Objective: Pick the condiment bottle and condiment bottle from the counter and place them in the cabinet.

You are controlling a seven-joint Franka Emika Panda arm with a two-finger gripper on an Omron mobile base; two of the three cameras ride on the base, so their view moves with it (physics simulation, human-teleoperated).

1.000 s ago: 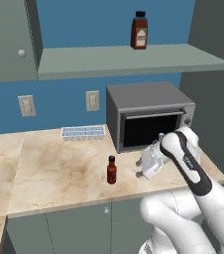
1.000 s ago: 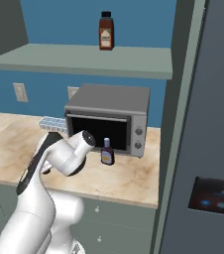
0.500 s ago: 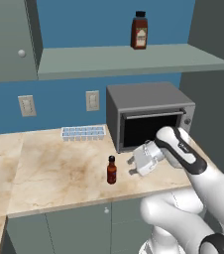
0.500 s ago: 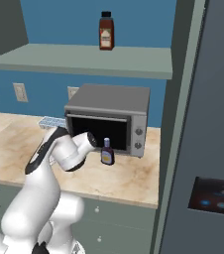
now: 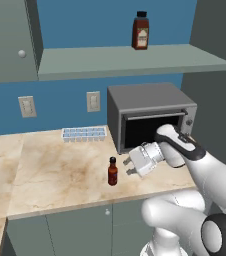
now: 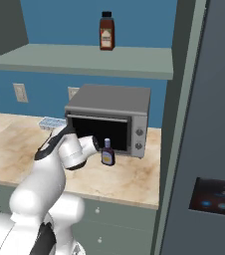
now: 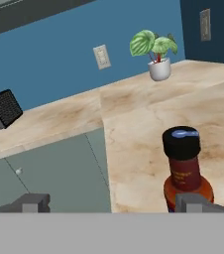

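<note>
A small condiment bottle [image 5: 113,171] with red-brown sauce and a black cap stands upright on the marble counter [image 5: 55,175], in front of the toaster oven. My gripper [image 5: 130,168] hovers just right of it, open and empty, its fingers pointing at the bottle. In the hand view the bottle [image 7: 185,169] stands close ahead of the right fingertip [image 7: 193,202], off-centre from the gripper [image 7: 113,203]. From the right side another bottle [image 6: 107,152] shows just past my hand. A larger condiment bottle [image 5: 140,31] stands on the cabinet's open shelf [image 5: 110,60].
A grey toaster oven [image 5: 150,117] sits right behind the gripper. An ice tray [image 5: 83,133] lies by the wall. The counter edge is near the bottle's front. A potted plant [image 7: 156,49] stands farther along the counter. A tall fridge panel [image 6: 209,124] bounds the right.
The hand has moved left toward the small bottle, jaws staying wide. The bottles have not moved.
</note>
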